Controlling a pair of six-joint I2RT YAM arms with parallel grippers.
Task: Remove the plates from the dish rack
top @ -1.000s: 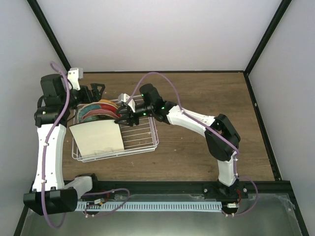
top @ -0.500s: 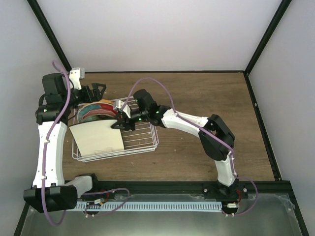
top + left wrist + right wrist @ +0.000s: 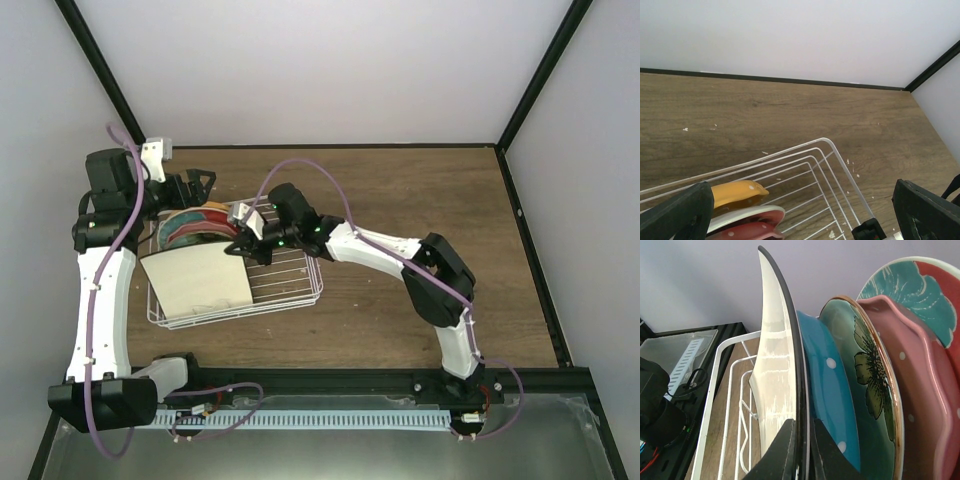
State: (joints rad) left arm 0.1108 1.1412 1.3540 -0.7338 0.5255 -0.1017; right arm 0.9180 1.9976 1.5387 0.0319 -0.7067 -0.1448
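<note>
gripping step: right gripper [image 3: 802, 450] pinching rim of square cream plate [image 3: 772, 375], seated in dish rack [image 3: 285, 275]. left gripper [image 3: 800, 217] spread, idle. next: lift straight, clearing teal plate [image 3: 832, 390].

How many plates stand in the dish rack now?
6, all in one row: cream square plate, teal dotted, green flowered, pink, red-and-teal floral, then orange at the far end.

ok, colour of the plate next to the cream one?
Teal plate, white dots; best in right wrist view.
</note>
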